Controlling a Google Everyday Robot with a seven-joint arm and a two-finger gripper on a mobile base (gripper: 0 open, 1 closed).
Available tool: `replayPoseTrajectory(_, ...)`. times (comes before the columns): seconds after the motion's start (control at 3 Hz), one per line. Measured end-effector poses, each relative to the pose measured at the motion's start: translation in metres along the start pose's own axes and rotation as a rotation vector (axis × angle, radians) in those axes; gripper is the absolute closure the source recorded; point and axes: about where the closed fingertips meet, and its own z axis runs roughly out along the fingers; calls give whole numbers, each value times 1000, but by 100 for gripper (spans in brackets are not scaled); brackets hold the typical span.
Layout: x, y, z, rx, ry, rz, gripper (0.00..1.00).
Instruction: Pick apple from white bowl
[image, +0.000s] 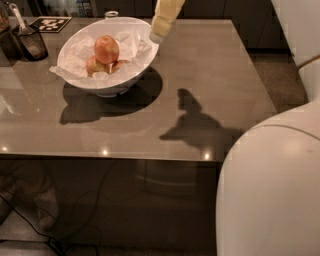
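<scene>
The apple, round and red-orange with a yellowish blush, sits on top of two smaller, paler fruits in the white bowl, which is lined with crumpled white paper. The bowl stands at the back left of the grey table. My gripper comes down from the top of the camera view, its pale tip just above the bowl's right rim, to the right of the apple and apart from it.
A small dark container with a utensil stands left of the bowl. A black-and-white marker card lies behind it. A small jar lid shows behind the bowl. My white arm body fills the lower right.
</scene>
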Motion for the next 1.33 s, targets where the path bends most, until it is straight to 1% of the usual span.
replayPoseTrajectory(0.33,-26,-6,23,-20,9,-30,0)
replayPoseTrajectory(0.67,-83,-10,86,-80,-15,-78,0)
replayPoseTrajectory(1.0,-90,-18,90,-53,-41,-76,0)
replayPoseTrajectory(1.33,-100,-21,108,-58,-56,-76,0)
